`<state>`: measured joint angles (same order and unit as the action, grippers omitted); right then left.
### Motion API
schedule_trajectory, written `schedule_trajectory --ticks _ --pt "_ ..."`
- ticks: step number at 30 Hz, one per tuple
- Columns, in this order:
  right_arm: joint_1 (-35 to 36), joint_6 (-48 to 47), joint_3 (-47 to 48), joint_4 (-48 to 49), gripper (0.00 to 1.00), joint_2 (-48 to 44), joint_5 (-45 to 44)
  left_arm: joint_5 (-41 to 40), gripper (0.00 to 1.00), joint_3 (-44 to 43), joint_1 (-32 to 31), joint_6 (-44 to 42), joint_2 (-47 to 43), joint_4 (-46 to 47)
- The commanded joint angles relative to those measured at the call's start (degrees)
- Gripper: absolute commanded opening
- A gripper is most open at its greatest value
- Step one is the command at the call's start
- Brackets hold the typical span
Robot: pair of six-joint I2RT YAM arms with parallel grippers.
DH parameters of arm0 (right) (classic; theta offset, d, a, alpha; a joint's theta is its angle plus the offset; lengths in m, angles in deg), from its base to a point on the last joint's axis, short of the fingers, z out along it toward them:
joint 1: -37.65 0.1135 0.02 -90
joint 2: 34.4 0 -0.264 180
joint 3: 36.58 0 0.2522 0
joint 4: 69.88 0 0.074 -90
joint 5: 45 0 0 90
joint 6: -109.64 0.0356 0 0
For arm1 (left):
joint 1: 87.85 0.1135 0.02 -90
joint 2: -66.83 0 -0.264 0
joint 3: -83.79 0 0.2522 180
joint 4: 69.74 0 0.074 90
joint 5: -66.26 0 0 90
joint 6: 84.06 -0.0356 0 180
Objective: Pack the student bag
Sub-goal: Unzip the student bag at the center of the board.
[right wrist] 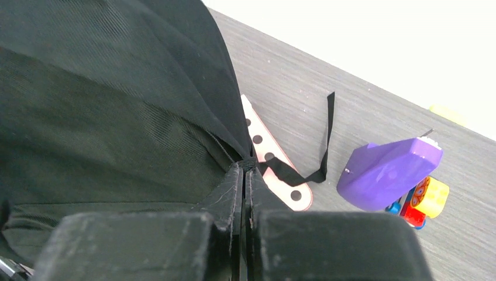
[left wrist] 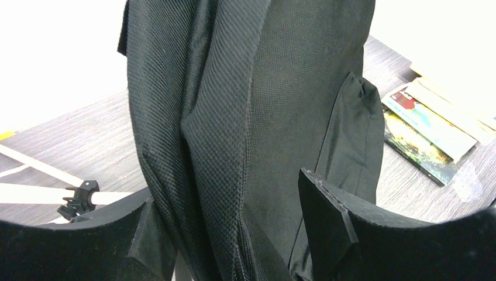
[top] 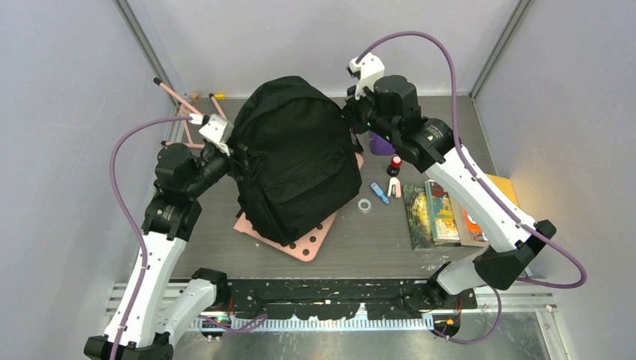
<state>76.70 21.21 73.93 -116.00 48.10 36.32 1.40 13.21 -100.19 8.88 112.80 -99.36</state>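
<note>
Mid-table, large black soft fabric backpack (top: 296, 169) stands slumped on a pink perforated board (top: 304, 244), grey wood-grain table (top: 367, 251) underneath. Left gripper (left wrist: 228, 193) at backpack's left side, jaws apart, a fold of fabric between them. Right gripper (right wrist: 244, 170) at backpack's far right edge, fingers pressed together, tips pinching the edge of its fabric. Purple plastic block (right wrist: 389, 172) just right; flat books (top: 439, 214) nearer, right.
</note>
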Motion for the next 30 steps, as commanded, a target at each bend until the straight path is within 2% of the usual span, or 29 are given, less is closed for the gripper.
schedule_trajectory --ticks 1,9,15,19,27,30 --pt "0.77 -0.95 6.95 2.09 0.00 0.34 -2.68 -0.97 0.69 -3.98 0.12 -0.24 0.54 3.38" --pt "2.16 -1.26 12.18 0.92 0.00 2.28 -2.58 -0.25 0.59 -7.36 0.11 -0.63 2.29 3.61" --pt "5.06 -1.30 13.79 2.08 0.00 3.50 -3.04 3.17 0.46 -9.21 0.12 0.15 4.47 3.77" --pt "8.12 -3.34 15.04 3.65 0.00 4.86 -7.06 4.03 0.38 -9.75 0.12 0.80 4.81 4.29" --pt "13.31 -5.83 17.48 7.13 0.00 7.35 -11.16 3.78 0.35 -11.34 0.08 1.70 6.34 4.14" --pt "14.63 -6.31 19.66 8.02 0.00 8.64 -14.54 2.90 0.27 -12.64 0.12 2.29 7.52 3.20"
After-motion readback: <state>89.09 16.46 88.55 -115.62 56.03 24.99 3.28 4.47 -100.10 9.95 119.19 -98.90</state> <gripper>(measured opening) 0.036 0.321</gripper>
